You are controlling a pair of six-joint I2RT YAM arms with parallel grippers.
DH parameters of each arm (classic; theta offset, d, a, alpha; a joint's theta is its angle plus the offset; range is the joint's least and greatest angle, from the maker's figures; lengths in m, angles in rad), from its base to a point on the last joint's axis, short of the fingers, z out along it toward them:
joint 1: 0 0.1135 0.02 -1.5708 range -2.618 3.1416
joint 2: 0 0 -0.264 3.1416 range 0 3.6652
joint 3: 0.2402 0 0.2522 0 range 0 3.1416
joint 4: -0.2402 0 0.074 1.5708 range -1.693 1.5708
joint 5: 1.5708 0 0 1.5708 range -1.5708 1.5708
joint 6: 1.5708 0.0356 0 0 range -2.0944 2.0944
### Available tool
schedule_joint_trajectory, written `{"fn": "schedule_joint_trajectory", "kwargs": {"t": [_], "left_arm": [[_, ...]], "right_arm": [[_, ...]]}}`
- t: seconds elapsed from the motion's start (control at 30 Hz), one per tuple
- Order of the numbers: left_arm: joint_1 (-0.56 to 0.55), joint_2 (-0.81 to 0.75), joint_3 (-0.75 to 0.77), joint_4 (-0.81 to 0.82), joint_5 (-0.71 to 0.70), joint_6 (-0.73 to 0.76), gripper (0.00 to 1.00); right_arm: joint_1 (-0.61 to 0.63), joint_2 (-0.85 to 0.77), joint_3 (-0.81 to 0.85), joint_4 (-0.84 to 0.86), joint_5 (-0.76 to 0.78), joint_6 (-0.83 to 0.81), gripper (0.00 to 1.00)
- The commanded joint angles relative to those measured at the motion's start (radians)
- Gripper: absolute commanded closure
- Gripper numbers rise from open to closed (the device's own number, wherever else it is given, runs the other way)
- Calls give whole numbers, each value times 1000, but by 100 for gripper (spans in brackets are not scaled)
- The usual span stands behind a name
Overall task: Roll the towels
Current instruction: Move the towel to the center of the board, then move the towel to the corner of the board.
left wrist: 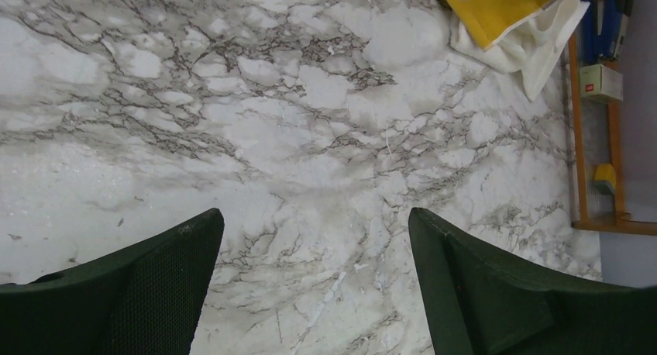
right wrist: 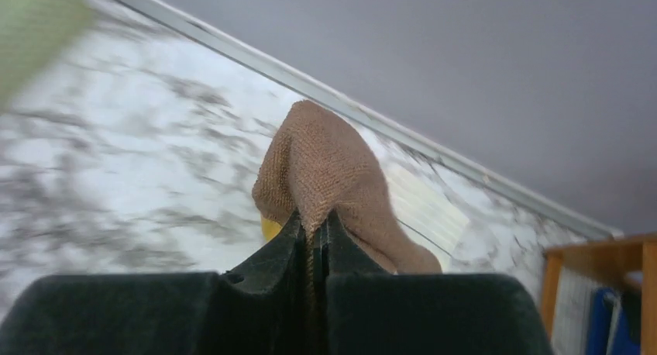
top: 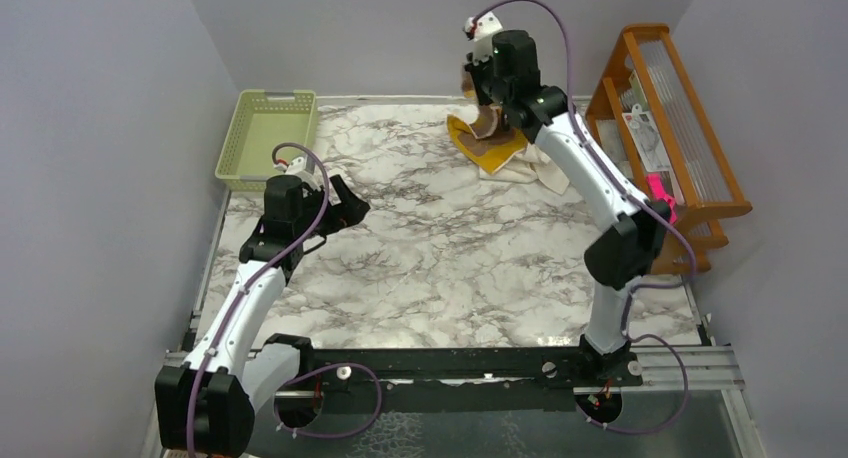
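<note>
The brown towel (top: 484, 128) with mustard-yellow backing (top: 482, 154) hangs from my right gripper (top: 488, 96) at the back of the marble table (top: 440, 248), just right of centre, its lower end still on the table. In the right wrist view the jaws are pinched shut on a fold of the brown towel (right wrist: 325, 169). The cream-white towel (top: 522, 166) lies crumpled beneath it; it also shows in the left wrist view (left wrist: 534, 49) under the yellow cloth (left wrist: 496, 6). My left gripper (top: 345, 203) is open and empty above the table's left side, far from both towels; its fingers (left wrist: 155, 285) frame bare marble.
A light-green plastic basket (top: 262, 138) stands at the table's far left corner. A wooden rack (top: 680, 128) holding clear boxes and papers stands along the right edge. Grey walls enclose the table on three sides.
</note>
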Motion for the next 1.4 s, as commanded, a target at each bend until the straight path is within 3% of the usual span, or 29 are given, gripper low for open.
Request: {"fn": "schedule_joint_trajectory", "kwargs": {"t": [0.0,0.13,0.17,0.23,0.27,0.33,0.47,0.63,0.7,0.8,0.87,1.07,1.2,1.3,1.37], "left_arm": [[-6,-75,76,-20,-63,56,8],[-6,-110,74,-8,-65,30,8],[-6,-112,67,2,-54,18,8],[-6,-108,46,22,-37,-3,8],[-7,-98,34,32,-29,-17,8],[-7,-79,12,53,-13,-48,8],[-9,-44,-23,87,12,-88,9],[-15,-50,-38,78,15,-90,10],[-15,-55,-42,71,8,-88,10],[-17,-49,-45,67,4,-86,10],[-17,-44,-45,63,4,-85,10],[-17,2,-37,11,-51,-84,10],[-17,52,-37,-2,-38,-89,12],[-17,68,-27,-19,-50,-87,12],[-17,76,-15,-46,-88,-80,12]], "right_arm": [[212,-279,-167,81,-87,-11,97],[294,-574,-449,333,-292,107,91],[293,-624,-501,386,-275,116,80],[289,-673,-558,428,-157,81,33],[280,-669,-573,426,-87,58,16],[201,-608,-561,357,-22,80,6],[-112,-449,-615,326,-211,270,8],[-181,-116,-483,184,-58,236,14],[-181,-43,-449,168,-79,212,23],[-181,36,-416,172,-115,205,53],[-181,96,-375,149,-121,202,63],[-227,286,-221,95,-134,193,64],[-314,474,54,-1,-181,202,64],[-351,593,325,-122,-180,207,56],[-348,569,366,-145,-207,200,45]]}}
